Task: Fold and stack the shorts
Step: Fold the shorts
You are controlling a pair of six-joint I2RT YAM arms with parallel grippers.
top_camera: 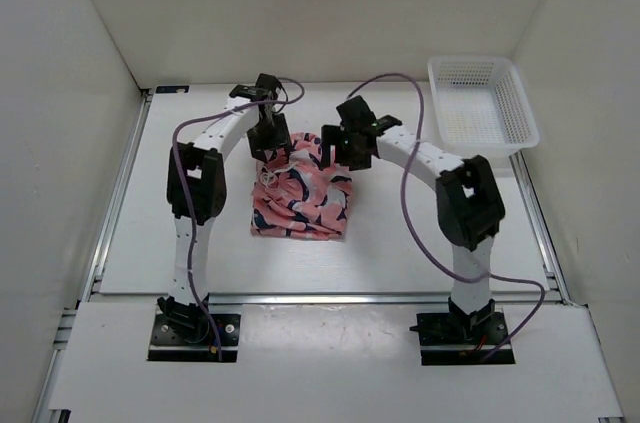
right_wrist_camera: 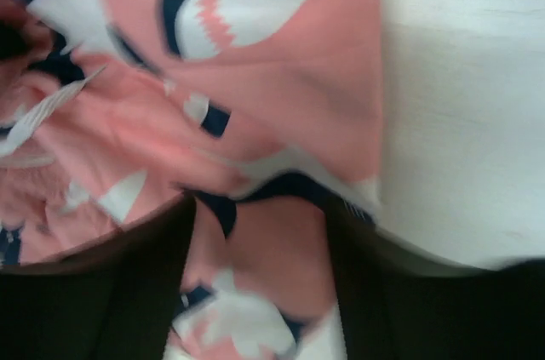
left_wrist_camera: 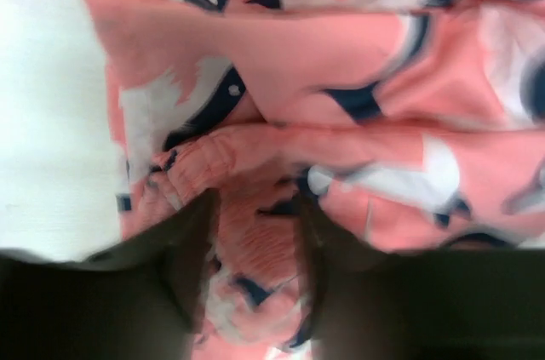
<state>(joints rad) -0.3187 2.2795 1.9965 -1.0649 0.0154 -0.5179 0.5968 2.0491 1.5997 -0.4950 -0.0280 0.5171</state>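
The pink shorts (top_camera: 300,198) with navy-and-white shark shapes lie bunched in a rough rectangle at the table's middle. My left gripper (top_camera: 268,151) is at their far left edge. In the left wrist view it (left_wrist_camera: 255,241) is open over gathered waistband fabric of the shorts (left_wrist_camera: 341,62). My right gripper (top_camera: 337,155) is at the far right edge. In the right wrist view it (right_wrist_camera: 260,249) is open over a fold of the shorts (right_wrist_camera: 281,79) near their side edge. Both wrist views are blurred.
A white mesh basket (top_camera: 470,61) stands at the back right of the table, apart from the shorts. Bare white table shows left of the shorts (left_wrist_camera: 43,122) and right of them (right_wrist_camera: 460,122). White walls enclose the table on three sides.
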